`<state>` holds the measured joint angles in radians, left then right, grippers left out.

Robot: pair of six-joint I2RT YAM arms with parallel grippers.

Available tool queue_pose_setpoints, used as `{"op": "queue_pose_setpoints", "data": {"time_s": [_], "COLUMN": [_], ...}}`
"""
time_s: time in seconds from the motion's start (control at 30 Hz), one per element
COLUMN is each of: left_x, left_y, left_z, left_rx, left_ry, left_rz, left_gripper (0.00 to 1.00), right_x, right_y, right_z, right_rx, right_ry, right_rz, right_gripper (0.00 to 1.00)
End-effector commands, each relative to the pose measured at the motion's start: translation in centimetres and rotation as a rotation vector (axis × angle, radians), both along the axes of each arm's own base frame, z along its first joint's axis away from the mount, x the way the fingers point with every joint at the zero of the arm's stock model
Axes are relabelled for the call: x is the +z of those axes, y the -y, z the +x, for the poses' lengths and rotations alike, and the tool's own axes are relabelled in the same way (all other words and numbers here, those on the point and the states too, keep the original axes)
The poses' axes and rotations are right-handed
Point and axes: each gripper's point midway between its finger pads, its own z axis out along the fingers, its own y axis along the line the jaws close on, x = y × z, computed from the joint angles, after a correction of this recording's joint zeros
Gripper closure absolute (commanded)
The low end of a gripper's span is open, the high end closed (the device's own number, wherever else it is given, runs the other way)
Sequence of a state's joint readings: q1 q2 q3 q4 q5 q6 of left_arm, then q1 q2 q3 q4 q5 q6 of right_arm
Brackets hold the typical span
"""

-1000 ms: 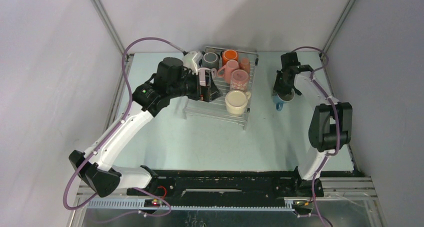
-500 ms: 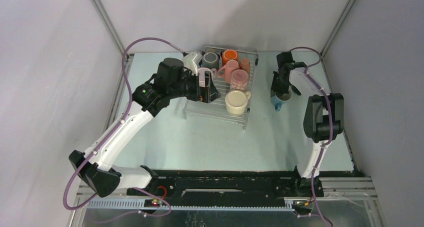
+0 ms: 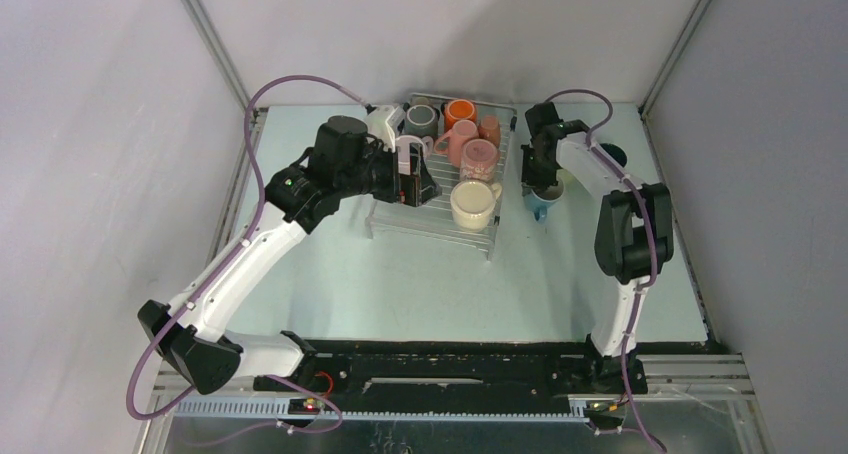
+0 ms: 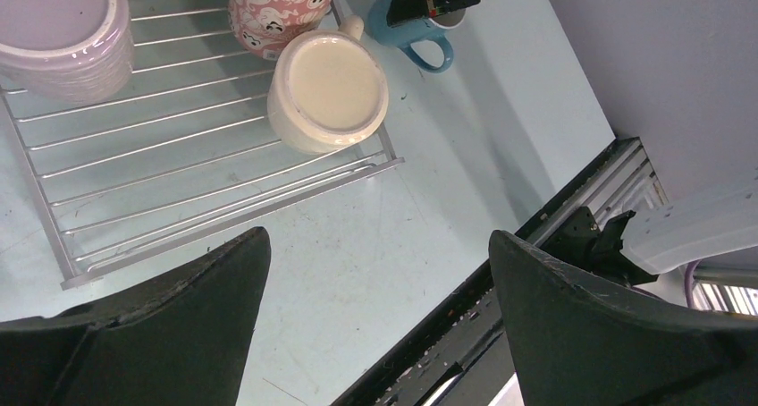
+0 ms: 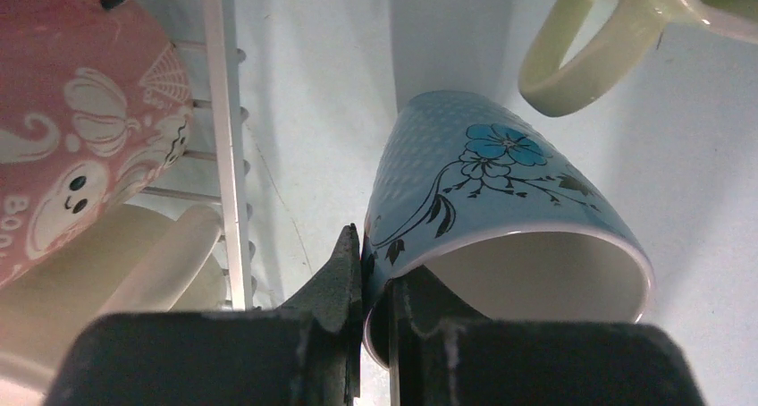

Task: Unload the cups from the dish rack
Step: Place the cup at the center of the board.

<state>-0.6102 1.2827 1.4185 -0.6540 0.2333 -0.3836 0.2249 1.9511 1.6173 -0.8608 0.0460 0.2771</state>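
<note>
The dish rack holds a cream cup, a speckled pink cup, a pink cup, an orange cup, a grey cup and a lilac cup. My left gripper hovers open and empty over the rack's left part; its wrist view shows the gripper above the rack's near edge. My right gripper is shut on the rim of a blue flowered cup, just right of the rack. One finger is inside the cup, one outside.
A pale green cup stands on the table just beyond the blue cup. A dark teal cup sits at the far right. The rack's right edge wire is close beside my right gripper.
My right arm has carried the blue cup a little leftward, closer to the rack. The left arm has not moved.
</note>
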Motion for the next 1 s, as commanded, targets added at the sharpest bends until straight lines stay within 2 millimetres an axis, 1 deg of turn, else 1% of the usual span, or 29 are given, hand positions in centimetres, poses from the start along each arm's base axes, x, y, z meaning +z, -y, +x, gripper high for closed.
{"op": "queue_pose_setpoints", "data": {"time_s": [0.0, 0.5, 0.97], "left_x": [2.6, 1.8, 1.4], "left_y": [-0.2, 0.1, 0.0], "left_z": [0.6, 0.9, 0.9], "left_rx": [0.011, 0.015, 0.033], "left_ry": [0.071, 0.043, 0.028], "left_rz": [-0.024, -0.014, -0.014], "left_gripper": [0.0, 0.0, 0.0], "right_x": [1.2, -0.2, -0.1], "right_y": [-0.3, -1.1, -1.5], "right_z": [0.9, 0.2, 0.7], "right_rx": [0.038, 0.086, 0.108], "right_ry": [0.029, -0.044, -0.05], "right_rz": [-0.022, -0.052, -0.043], "right_gripper": [1.0, 1.0, 1.0]}}
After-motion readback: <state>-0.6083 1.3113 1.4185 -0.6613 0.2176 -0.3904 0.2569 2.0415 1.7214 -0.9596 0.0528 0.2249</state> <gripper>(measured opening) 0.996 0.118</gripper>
